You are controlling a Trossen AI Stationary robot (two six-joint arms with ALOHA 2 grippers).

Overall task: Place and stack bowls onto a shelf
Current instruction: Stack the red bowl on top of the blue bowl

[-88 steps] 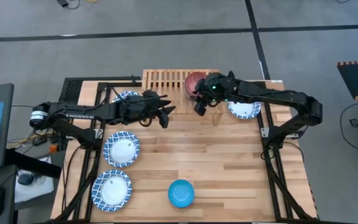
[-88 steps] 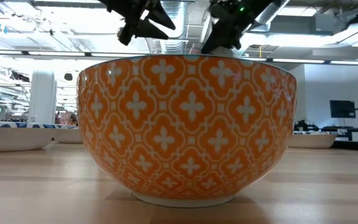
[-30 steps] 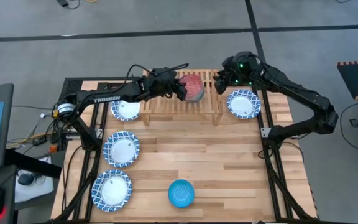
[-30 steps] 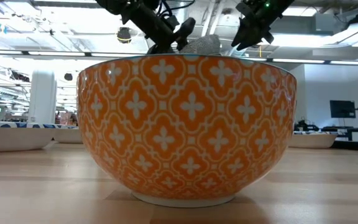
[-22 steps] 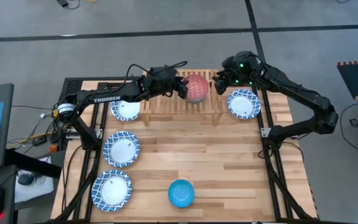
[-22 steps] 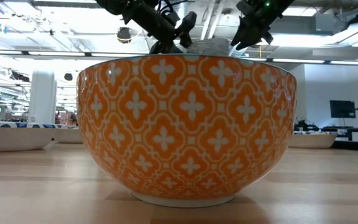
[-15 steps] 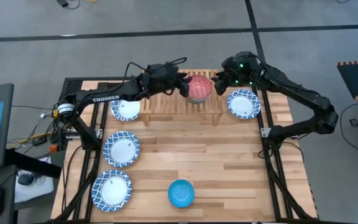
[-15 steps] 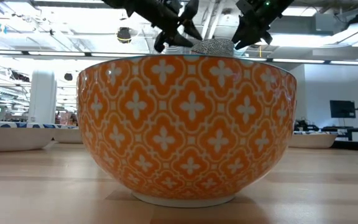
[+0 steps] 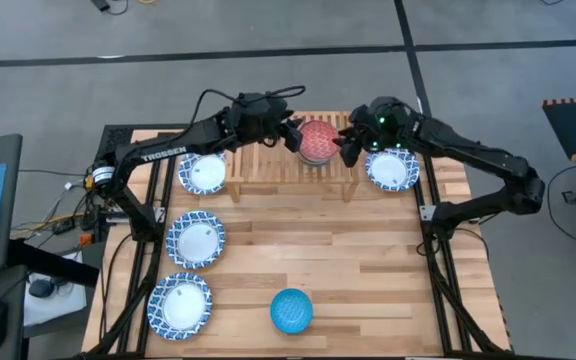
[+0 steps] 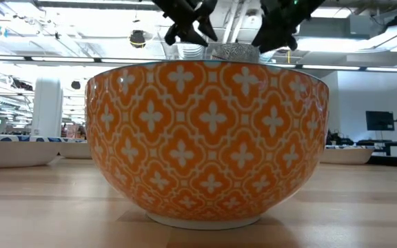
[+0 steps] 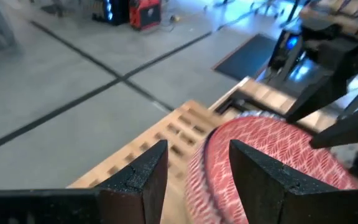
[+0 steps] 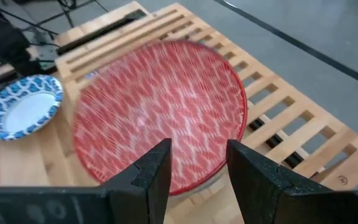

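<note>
Dishes on left: three wide shallow blue-and-white patterned dishes with white centres lie on the light-wood plank bench [image 9: 368,260], one [image 9: 204,173] beside the shelf's left end, one [image 9: 196,240] nearer the middle of the left edge, one [image 9: 179,304] at the front left corner.
Left tool [image 9: 290,133]: reaches over the shelf from the left, at the red bowl's left rim; its fingers [image 11: 135,180] stand apart with the rim between them, though actual contact cannot be told.
Shelf [image 9: 258,135]: low light-wood slatted rack at the back of the bench.
Red bowl [image 9: 318,141]: small, round, patterned inside, sits on the shelf's right half, between the two tools.
Blue bowl [image 9: 291,310]: small, bright blue, alone at the bench's front centre.
Orange bowl [image 10: 209,138]: white-patterned, fills the low view.
Right tool [image 9: 349,147]: at the red bowl's right rim, fingers [image 12: 151,171] parted over the bowl; whether they touch it cannot be told.
Dish on right [image 9: 392,167]: fourth patterned dish, just beside the shelf's right end.
</note>
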